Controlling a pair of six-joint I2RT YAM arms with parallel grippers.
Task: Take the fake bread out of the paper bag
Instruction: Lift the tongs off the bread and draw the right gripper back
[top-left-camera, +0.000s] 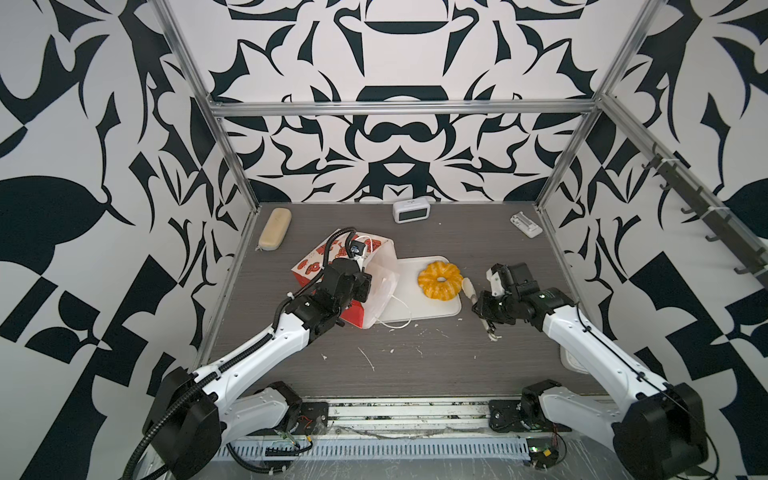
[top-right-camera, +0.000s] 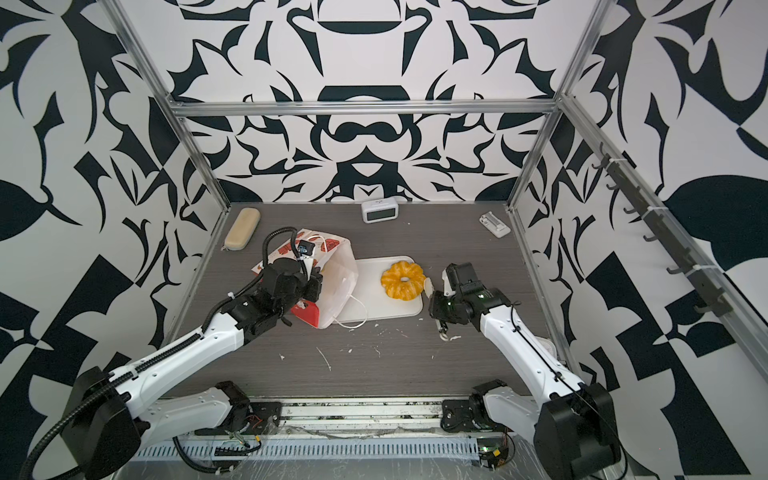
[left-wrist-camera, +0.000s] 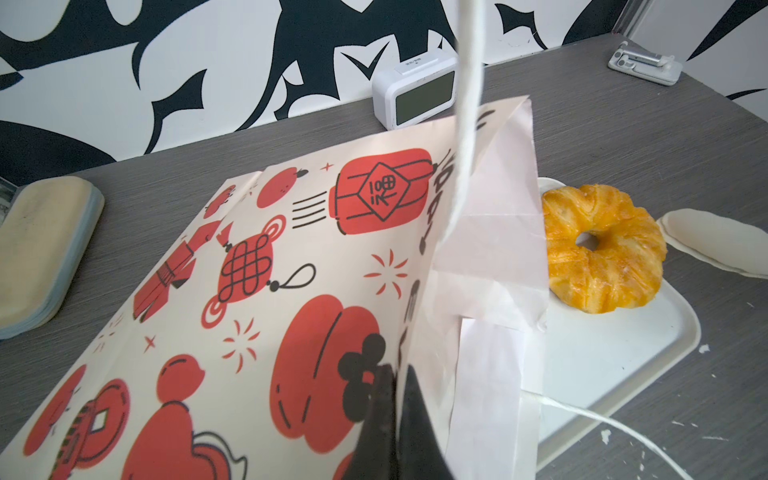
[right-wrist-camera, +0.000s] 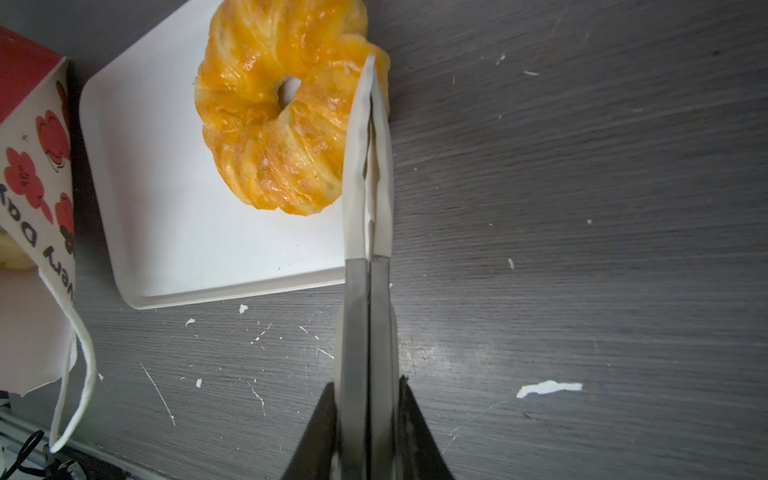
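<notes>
1. My left gripper (left-wrist-camera: 392, 415), bottom centre of the left wrist view, is clamped on the paper bag (left-wrist-camera: 249, 270) rim, propping its mouth open toward the tray (right-wrist-camera: 166, 228).
2. My right gripper (right-wrist-camera: 369, 104) is closed on a pair of tongs, just beside the large ring (right-wrist-camera: 270, 124) lying on the tray.
3. A yellow glimpse at the right wrist view's left edge may be more fake bread (right-wrist-camera: 10, 253) inside the bag.

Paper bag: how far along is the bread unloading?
Done: one ring-shaped bread lies on the white tray. In hand: the left gripper is shut on the rim of the paper bag, mouth tipped toward the tray; the right gripper is shut on a pair of tongs beside the ring. Left: something yellow shows inside the bag, so probably more bread to pull.
</notes>
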